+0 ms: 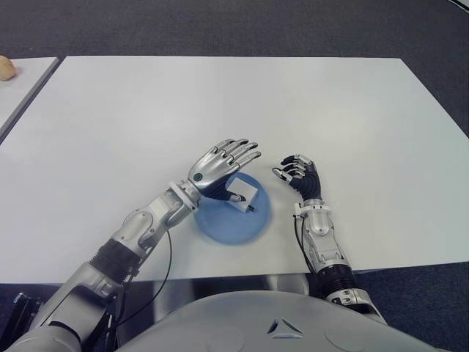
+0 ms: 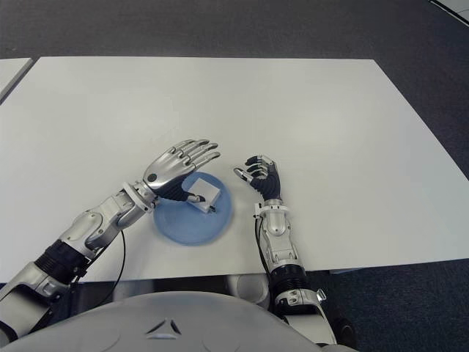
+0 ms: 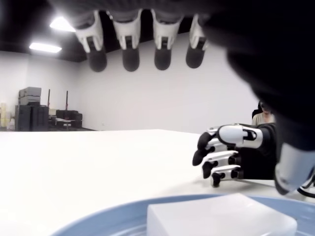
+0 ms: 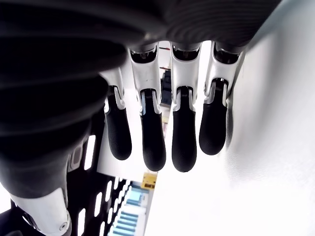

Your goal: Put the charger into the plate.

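A white block-shaped charger [image 1: 242,192] lies in the round blue plate [image 1: 220,221] near the table's front edge. My left hand [image 1: 239,170] hovers just above it, fingers stretched out flat and spread, holding nothing. In the left wrist view the charger [image 3: 221,216] sits inside the plate's rim [image 3: 98,219] below the extended fingertips [image 3: 130,58]. My right hand [image 1: 290,168] shows beside the plate on its right, fingers loosely bent and holding nothing.
The white table [image 1: 220,103] stretches far ahead and to both sides. A second table at the far left carries a small beige object [image 1: 6,67]. Dark carpet surrounds the tables. The plate is close to the front edge.
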Robot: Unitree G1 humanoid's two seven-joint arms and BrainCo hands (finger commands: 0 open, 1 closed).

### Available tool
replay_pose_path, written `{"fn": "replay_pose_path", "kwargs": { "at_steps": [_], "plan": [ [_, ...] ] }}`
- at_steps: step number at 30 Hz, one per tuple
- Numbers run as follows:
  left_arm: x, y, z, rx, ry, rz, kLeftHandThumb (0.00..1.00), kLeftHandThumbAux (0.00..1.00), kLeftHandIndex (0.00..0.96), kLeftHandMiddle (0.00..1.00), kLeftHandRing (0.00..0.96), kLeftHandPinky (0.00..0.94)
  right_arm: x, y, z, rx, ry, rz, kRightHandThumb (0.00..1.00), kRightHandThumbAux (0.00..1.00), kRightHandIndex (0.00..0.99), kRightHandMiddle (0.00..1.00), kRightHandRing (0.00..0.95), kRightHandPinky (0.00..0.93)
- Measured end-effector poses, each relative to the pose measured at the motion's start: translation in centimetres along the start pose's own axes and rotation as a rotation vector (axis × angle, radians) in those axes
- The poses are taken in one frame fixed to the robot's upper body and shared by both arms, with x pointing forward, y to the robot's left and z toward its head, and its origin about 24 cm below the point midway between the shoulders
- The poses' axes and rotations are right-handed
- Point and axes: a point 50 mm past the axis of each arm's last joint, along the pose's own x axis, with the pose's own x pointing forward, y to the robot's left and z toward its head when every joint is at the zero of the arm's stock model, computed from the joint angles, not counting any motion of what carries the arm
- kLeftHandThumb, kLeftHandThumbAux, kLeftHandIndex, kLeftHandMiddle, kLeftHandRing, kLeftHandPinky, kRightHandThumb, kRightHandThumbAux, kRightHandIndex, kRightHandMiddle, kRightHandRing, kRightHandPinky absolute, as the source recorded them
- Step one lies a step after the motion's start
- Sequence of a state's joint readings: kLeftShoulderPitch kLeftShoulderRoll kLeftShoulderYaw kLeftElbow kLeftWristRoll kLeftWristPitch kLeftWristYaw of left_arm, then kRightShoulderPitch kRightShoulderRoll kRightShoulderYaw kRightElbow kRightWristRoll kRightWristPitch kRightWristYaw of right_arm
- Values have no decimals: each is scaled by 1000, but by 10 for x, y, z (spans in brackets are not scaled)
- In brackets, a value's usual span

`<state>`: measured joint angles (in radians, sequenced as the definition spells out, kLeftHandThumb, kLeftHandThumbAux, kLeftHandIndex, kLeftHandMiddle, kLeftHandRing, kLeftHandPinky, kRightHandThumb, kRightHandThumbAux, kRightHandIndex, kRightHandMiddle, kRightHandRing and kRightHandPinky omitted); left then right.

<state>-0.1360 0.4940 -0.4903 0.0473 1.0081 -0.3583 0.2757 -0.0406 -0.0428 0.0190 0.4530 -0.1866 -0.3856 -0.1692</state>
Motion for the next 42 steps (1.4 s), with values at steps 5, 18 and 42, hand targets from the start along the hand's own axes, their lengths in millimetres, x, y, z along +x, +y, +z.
{"fn": "replay_pose_path", "kwargs": {
  "at_steps": [5, 18, 42],
  "plan": [
    [0, 2, 0, -68, 12, 55, 59, 534, 0, 0, 0, 0, 0, 0, 0, 0, 0, 0, 703, 732, 423, 478, 501, 507],
    [-7, -14, -33, -585, 300, 291, 6, 584, 0, 0, 0, 57, 0, 0, 0, 4, -1, 0, 705, 732, 423, 486, 509, 519],
    [-29, -38, -75, -972, 770, 572, 100, 993, 302, 344, 331, 378, -4, -2, 1, -12, -2, -13, 705, 731, 424, 491, 510, 517]
  ]
}}
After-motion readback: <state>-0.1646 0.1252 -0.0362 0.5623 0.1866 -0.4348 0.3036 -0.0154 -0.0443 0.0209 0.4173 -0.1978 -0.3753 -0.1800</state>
